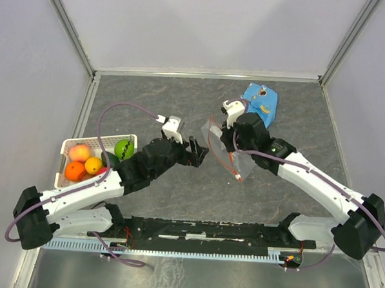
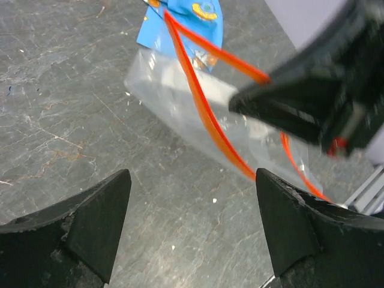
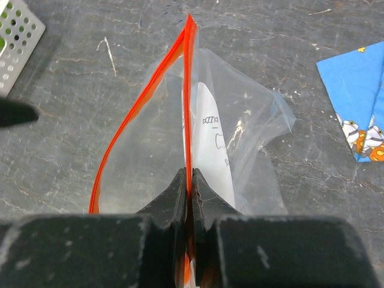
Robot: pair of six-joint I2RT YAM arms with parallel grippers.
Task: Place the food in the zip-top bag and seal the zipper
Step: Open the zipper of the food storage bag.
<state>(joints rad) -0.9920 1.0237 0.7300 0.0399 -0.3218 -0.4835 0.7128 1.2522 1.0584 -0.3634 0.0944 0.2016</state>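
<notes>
Jaws: right gripper pinches one zipper lip, left gripper gapes empty. Bag mouth open; fruit sits in the basket, nothing packed or sealed.

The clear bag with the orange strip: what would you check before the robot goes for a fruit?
1. Right gripper pinching one lip of the zipper: ok.
2. Zip-top bag mouth gaping open: ok.
3. Left gripper open, empty: ok.
4. Toy fruits lying in the white basket: ok.
5. Blue snack packet apart from the bag: ok.
</notes>
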